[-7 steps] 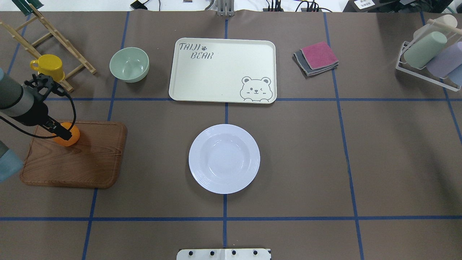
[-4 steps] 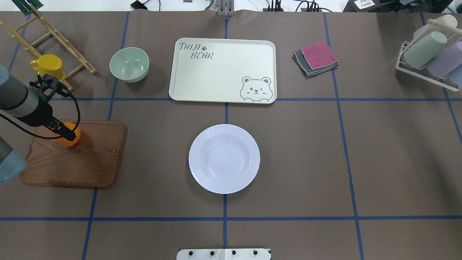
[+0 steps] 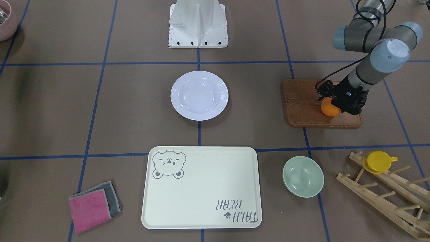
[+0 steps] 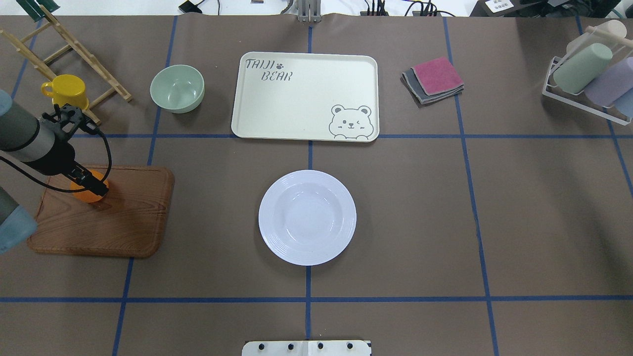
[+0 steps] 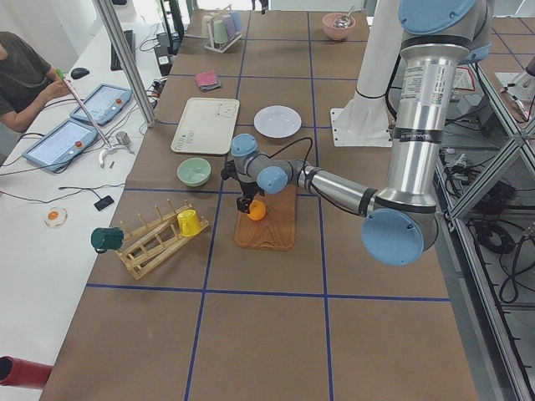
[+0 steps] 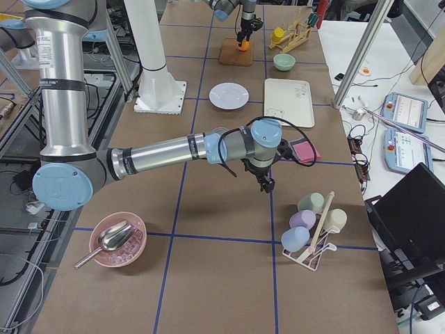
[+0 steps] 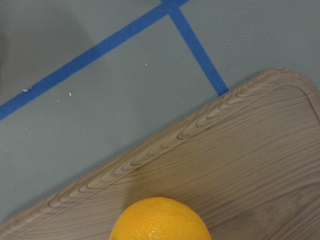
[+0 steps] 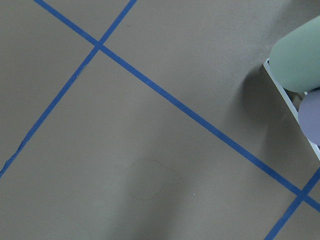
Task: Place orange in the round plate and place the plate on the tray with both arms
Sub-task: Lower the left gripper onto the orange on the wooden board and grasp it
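Note:
The orange (image 4: 81,193) lies on the brown wooden board (image 4: 118,222) at the table's left. My left gripper (image 4: 96,187) is down over it, open, with one dark finger across its right side; in the front view the left gripper (image 3: 337,105) hides the orange's (image 3: 329,109) upper right. The left wrist view shows only the orange's (image 7: 160,220) top at its lower edge. The white round plate (image 4: 307,217) sits empty at the table's centre. Behind it lies the cream bear tray (image 4: 296,99), bare. My right gripper (image 6: 268,186) shows only in the right side view, low over bare table; it is open.
A pale-green bowl (image 4: 177,88) stands left of the tray. The yellow cup (image 4: 67,91) hangs on a wooden rack (image 4: 74,44) at the far left. Folded cloths (image 4: 434,79) lie right of the tray, near a cup rack (image 4: 588,74). A pink bowl (image 6: 115,240) holds a scoop.
The left gripper has crept to the right and a little farther over the orange, covering more of it. The orange stays on the board; plate and tray have not moved.

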Controlling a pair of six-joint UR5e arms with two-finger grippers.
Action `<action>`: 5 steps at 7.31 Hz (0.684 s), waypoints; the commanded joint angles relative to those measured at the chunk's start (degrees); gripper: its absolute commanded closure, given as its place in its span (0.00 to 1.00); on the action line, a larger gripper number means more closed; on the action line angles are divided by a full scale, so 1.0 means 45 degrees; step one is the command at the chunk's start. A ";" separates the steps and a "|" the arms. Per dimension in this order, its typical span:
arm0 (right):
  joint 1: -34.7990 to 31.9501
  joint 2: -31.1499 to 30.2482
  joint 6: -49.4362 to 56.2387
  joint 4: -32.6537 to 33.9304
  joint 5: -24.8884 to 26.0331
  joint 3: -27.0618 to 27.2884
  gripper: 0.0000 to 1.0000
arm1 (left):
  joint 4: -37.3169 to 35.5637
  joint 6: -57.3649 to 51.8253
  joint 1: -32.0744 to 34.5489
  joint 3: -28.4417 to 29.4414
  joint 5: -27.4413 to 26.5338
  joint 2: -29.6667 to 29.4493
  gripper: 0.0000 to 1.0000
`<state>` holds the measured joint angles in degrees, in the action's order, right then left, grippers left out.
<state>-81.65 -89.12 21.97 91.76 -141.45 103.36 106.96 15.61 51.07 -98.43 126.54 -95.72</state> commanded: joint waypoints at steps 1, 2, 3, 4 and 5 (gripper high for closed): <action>0.0000 0.0000 0.0000 0.0000 0.0008 -0.0020 0.00 | 0.0020 0.0008 0.0000 0.0077 0.0005 -0.0017 0.01; 0.0000 0.0000 0.0000 0.0000 -0.0011 -0.0039 0.00 | 0.0020 -0.0012 0.0000 0.0174 -0.0015 -0.0017 0.01; 0.0000 0.0000 0.0000 0.0000 -0.0031 -0.0040 0.00 | 0.0020 0.0007 0.0000 0.0252 -0.0054 -0.0017 0.01; 0.0019 0.0000 0.0000 0.0000 -0.0031 -0.0040 0.00 | 0.0020 0.0027 0.0000 0.0253 -0.0112 -0.0017 0.01; 0.0020 0.0000 0.0000 0.0000 -0.0031 -0.0040 0.00 | 0.0020 0.0008 0.0000 0.0272 -0.0113 -0.0017 0.01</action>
<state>-81.59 -89.12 21.97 91.76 -141.57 103.19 107.05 15.67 51.06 -97.34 126.15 -95.80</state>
